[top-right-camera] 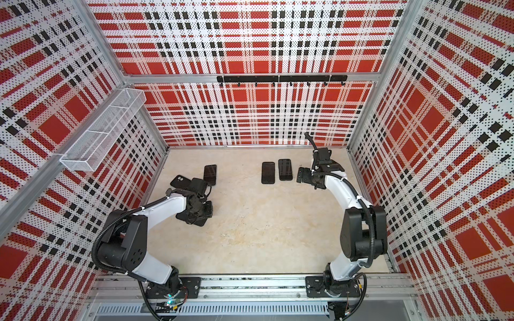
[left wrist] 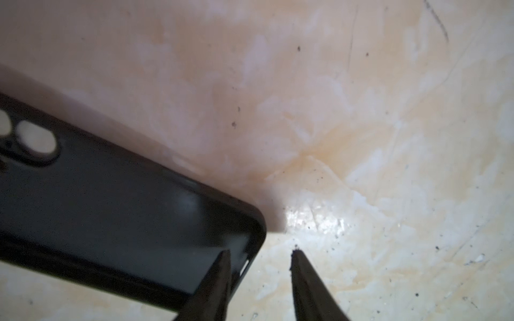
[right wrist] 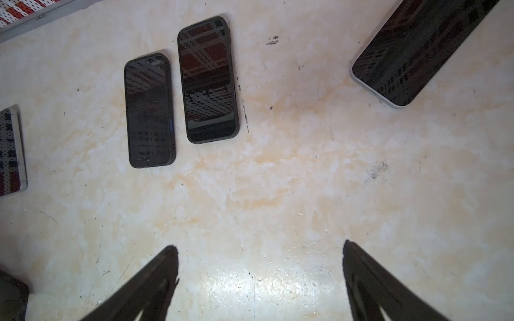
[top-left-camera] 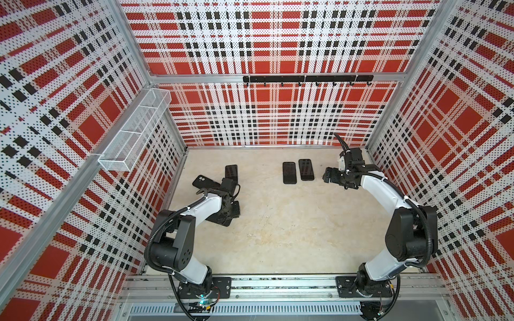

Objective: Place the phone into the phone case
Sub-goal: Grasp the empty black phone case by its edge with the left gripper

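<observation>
The phone case lies open side up on the pale surface, at the left of both top views, where the left arm's wrist covers most of it. In the left wrist view the left end effector straddles the case's short end wall. One finger is over the inside of the case and the other is outside it. A sliver of surface shows between that outer finger and the rim, so the jaws are partly apart and not clamped on it. Higher in a top view a phone lies face up, just beside a second case that is turned back up. The right end effector hovers over bare surface at the right of the frame, spread wide and holding nothing. Just to its left lie a nearer cased phone and a farther cased phone, side by side.
</observation>
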Controlling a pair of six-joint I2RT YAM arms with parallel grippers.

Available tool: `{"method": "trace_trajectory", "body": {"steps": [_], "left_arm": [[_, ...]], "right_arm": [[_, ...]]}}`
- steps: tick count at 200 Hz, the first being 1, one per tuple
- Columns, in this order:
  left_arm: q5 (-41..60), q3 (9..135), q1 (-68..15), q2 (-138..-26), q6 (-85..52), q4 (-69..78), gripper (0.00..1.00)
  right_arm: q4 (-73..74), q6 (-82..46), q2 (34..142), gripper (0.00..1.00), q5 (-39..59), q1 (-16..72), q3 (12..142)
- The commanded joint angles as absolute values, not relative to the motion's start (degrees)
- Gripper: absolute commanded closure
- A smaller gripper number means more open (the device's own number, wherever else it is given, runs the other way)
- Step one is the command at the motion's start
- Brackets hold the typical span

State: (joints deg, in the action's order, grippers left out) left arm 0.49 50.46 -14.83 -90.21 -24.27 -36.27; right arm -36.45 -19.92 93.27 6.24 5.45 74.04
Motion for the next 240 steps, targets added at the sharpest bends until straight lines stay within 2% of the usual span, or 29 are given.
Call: {"method": "trace_trajectory", "body": {"steps": [1,18,48,86,127,186,240], "left_arm": [[0.5,49.4,-15.4,-91.1,-25.1,-35.6,0.67],[0.0,49.4,-15.8,-92.3,-25.1,-35.4,0.71],[-1.1,49.6,-16.7,-93.9,-25.3,-35.5,0.71],[0.7,50.3,-18.6,-94.2,-26.5,-34.3,0.88],[2.8,54.5,-22.3,-95.4,-29.1,-32.5,0.96],[6.3,68.0,-32.7,-99.2,-36.6,-28.1,0.98],[9.0,84.5,-41.8,-111.0,-38.5,-28.2,1.00]], "right_arm": [[-35.9,-19.6,91.1,0.06,6.1,5.2,73.9],[-35.8,-19.5,91.0,0.06,6.1,5.2,73.6],[-36.4,-18.8,90.9,0.06,5.5,5.2,73.5],[-36.4,-18.4,90.6,0.05,5.3,5.2,73.5],[-36.1,-18.0,90.7,0.05,5.6,5.2,73.1],[-34.5,-17.4,89.7,0.05,6.2,5.0,70.9],[-31.8,-17.7,87.2,0.03,4.8,3.6,68.1]]}}
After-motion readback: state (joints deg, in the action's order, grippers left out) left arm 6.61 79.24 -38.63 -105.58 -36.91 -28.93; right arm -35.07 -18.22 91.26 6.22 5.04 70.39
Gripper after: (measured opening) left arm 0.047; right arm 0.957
